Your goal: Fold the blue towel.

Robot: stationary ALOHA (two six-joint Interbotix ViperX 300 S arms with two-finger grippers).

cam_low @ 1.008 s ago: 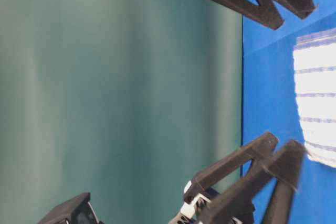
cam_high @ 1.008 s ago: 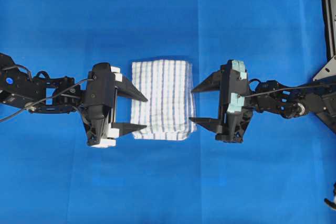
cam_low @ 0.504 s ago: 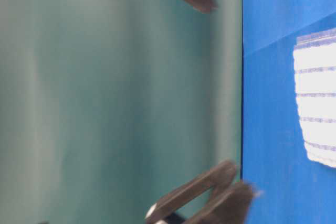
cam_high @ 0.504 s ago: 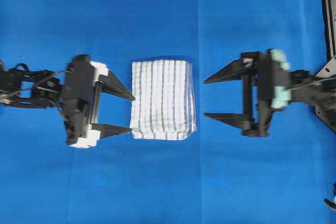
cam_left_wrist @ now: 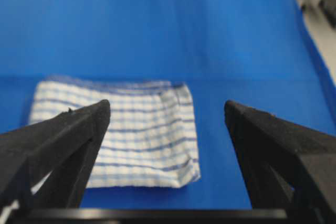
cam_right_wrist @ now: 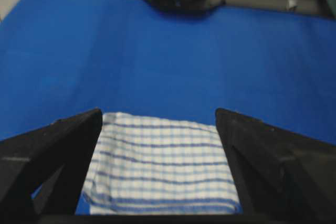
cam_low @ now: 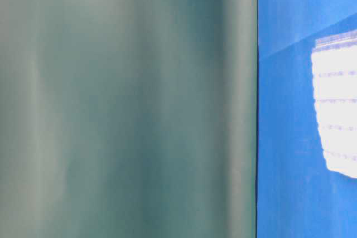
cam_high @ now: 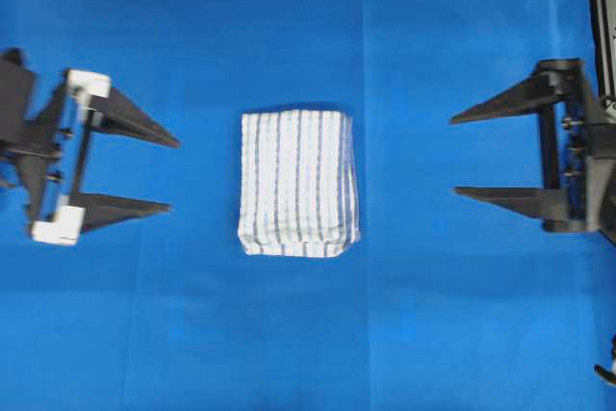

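Folding apparently done: towel (cam_high: 299, 196) lying as a compact folded rectangle on the bench (cam_high: 289, 26), midway between left pincer (cam_high: 171, 173) and right pincer (cam_high: 452, 157), both gaping wide, empty, well apart from it; next, at most, parking clear.

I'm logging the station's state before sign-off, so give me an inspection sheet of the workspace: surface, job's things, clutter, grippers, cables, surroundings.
Surface: plain solid-blue sheet covering the table, lying flat.
Job's things: white woven towel with thin blue stripes, folded into a compact rectangle at the centre, touched by neither gripper.
Clutter: nothing seen.
Grippers: left gripper open, empty, well apart from the towel on its left; right gripper open, empty, well apart on its right.
Cables: nothing seen.
Surroundings: grey-green backdrop behind the table; black frame along the right edge of the overhead view.
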